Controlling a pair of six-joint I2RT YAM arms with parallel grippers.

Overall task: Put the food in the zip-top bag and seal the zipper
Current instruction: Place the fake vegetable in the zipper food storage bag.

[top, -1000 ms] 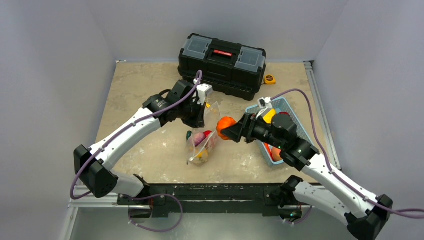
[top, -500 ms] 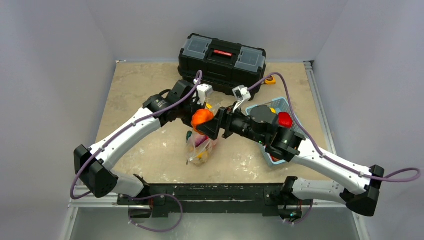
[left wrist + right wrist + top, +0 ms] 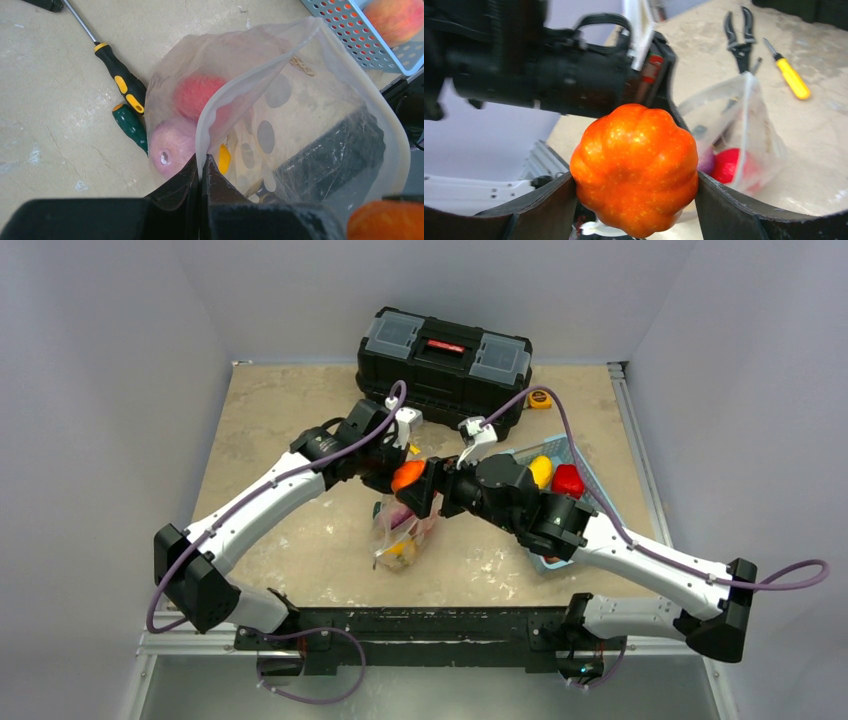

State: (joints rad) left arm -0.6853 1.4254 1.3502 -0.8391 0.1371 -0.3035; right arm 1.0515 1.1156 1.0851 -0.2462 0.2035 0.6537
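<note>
The zip-top bag [image 3: 400, 532] hangs clear and dotted with its lower end on the table. It holds a red food [image 3: 200, 95], a pink-purple fruit [image 3: 170, 150] and a yellow piece. My left gripper [image 3: 202, 165] is shut on the bag's rim and holds the mouth [image 3: 320, 75] open. It shows in the top view [image 3: 385, 472] too. My right gripper [image 3: 636, 180] is shut on an orange ribbed food [image 3: 636, 167]. It holds this food [image 3: 407, 477] in the air at the bag's top, right next to the left gripper. The bag [image 3: 749, 125] lies below and beyond it.
The light blue basket [image 3: 590, 472] at the right holds a yellow [image 3: 540, 470] and a red food [image 3: 568, 481], and a peach [image 3: 395, 20]. A black toolbox [image 3: 445, 360] and a tape measure [image 3: 540, 398] are at the back. Screwdrivers [image 3: 122, 82] [image 3: 131, 126] and pliers [image 3: 739, 35] lie beside the bag.
My right arm has carried the orange food left from beside the basket to the bag's top, close to the left gripper. The left gripper has kept its hold on the bag.
</note>
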